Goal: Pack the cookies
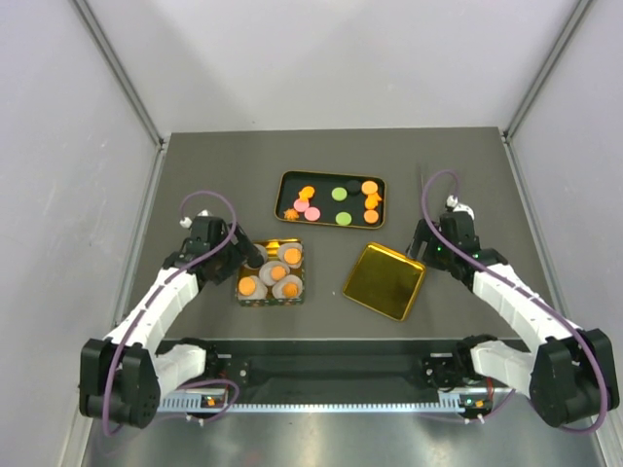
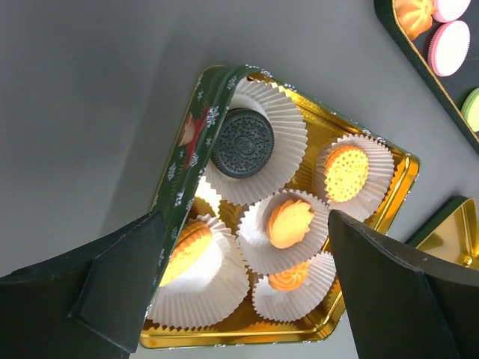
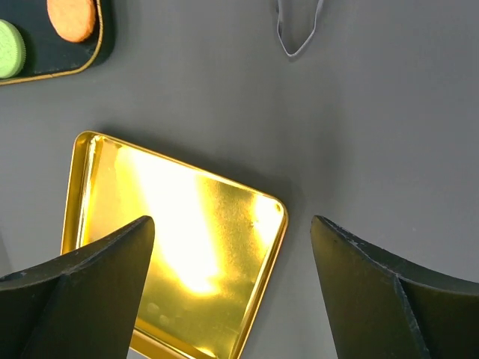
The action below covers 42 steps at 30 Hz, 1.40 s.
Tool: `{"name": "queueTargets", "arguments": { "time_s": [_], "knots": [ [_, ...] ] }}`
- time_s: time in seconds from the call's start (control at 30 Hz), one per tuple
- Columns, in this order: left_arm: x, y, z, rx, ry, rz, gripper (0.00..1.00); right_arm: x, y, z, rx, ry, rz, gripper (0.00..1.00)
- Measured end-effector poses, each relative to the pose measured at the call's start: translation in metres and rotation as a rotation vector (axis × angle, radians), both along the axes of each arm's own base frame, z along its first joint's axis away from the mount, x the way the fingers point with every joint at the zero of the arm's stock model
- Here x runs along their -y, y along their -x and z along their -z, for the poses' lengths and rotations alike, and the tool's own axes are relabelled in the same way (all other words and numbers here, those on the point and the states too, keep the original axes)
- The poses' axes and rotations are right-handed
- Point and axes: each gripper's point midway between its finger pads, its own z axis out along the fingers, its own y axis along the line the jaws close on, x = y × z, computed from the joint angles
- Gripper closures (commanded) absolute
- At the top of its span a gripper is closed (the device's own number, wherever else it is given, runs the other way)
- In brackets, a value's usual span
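Loose cookies (image 1: 340, 194), orange, pink and green, lie on a dark tray (image 1: 326, 183) at the back. A green and gold tin (image 1: 269, 301) holds white paper cups with cookies in them: a dark one (image 2: 242, 142) and several orange ones (image 2: 289, 223). My left gripper (image 1: 251, 255) hovers open over the tin's left part, its fingers (image 2: 120, 292) spread wide with nothing between them. My right gripper (image 1: 421, 245) is open above the right corner of the gold lid (image 3: 179, 239), which lies flat on the table.
The gold lid (image 1: 384, 280) sits between the tin and the right arm. The tray's corner with an orange cookie (image 3: 72, 18) and a green one (image 3: 9, 49) shows in the right wrist view. A grey cable loop (image 3: 299, 34) lies beyond the lid.
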Motion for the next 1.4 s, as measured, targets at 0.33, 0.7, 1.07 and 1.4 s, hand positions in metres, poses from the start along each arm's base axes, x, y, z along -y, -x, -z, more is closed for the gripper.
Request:
{"name": "queueTargets", "arguments": {
  "time_s": [0.33,0.7,1.07,1.4],
  "knots": [
    [0.009,-0.005,0.004,0.024,0.058,0.006,0.06,-0.001,0.007,0.011,-0.043,-0.021,0.035,0.19],
    [0.023,0.004,0.02,-0.015,0.141,0.027,0.07,-0.016,0.016,0.032,-0.11,0.001,0.011,0.28],
    [0.039,0.004,0.018,0.0,0.192,0.075,0.08,-0.021,0.019,0.042,-0.126,0.015,0.018,0.32],
    [0.054,0.006,0.021,-0.002,0.213,0.111,0.08,-0.019,0.023,0.043,-0.137,0.03,0.019,0.31]
  ]
}}
